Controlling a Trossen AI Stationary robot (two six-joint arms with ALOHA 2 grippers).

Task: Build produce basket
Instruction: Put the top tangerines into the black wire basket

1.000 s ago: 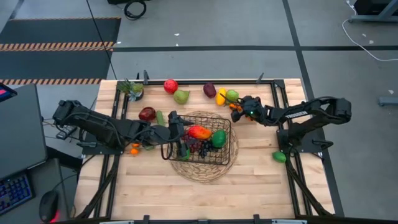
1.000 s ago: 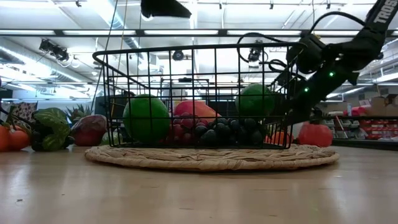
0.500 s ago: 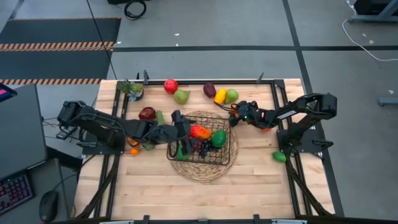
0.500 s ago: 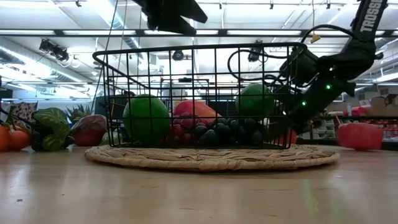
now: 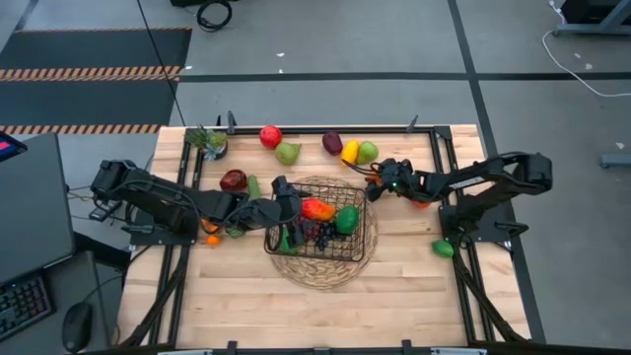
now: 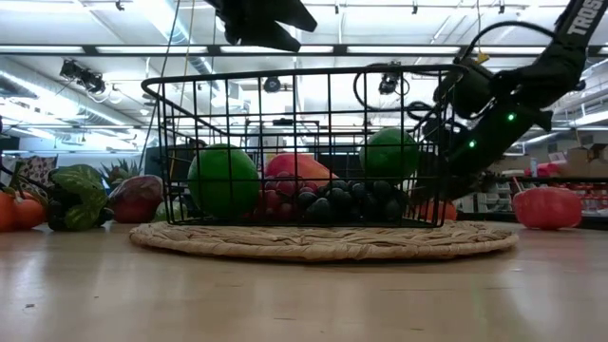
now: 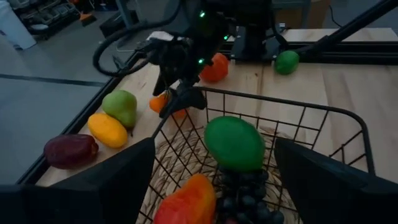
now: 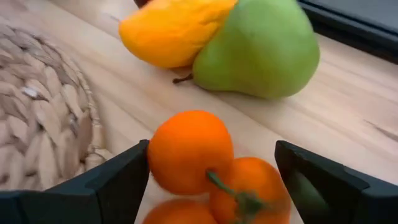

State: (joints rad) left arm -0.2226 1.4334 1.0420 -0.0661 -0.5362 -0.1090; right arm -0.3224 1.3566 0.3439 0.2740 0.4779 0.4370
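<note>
The black wire basket (image 5: 320, 229) stands on a round wicker mat (image 5: 325, 264). It holds a mango (image 7: 186, 199), dark grapes (image 7: 245, 193) and green fruit (image 7: 233, 143). My left gripper (image 5: 286, 197) hangs open over the basket's left rim with nothing between its fingers. My right gripper (image 5: 378, 176) is open by the basket's far right corner. Its fingers stand on either side of a cluster of oranges (image 8: 205, 165) that lies on the table. Beyond them lie a lemon (image 8: 171, 28) and a green pear (image 8: 261, 50). My right gripper slants down from the table's right side, with the oranges between its open fingers. One finger (image 8: 118, 180) stands right beside an orange (image 8: 186, 149); I cannot tell whether it touches it. My left gripper touches nothing.
Along the far edge lie a red apple (image 5: 270, 136), a pear (image 5: 287, 153), a plum (image 5: 332, 143) and a potted plant (image 5: 210, 141). A dark apple (image 5: 234, 180) and a cucumber (image 5: 254, 185) lie left of the basket. A red fruit (image 5: 422, 200) and a green fruit (image 5: 443, 248) lie by the right arm.
A red fruit under my right arm has shifted toward the table's right edge. My right gripper has stayed by the oranges, still open.
</note>
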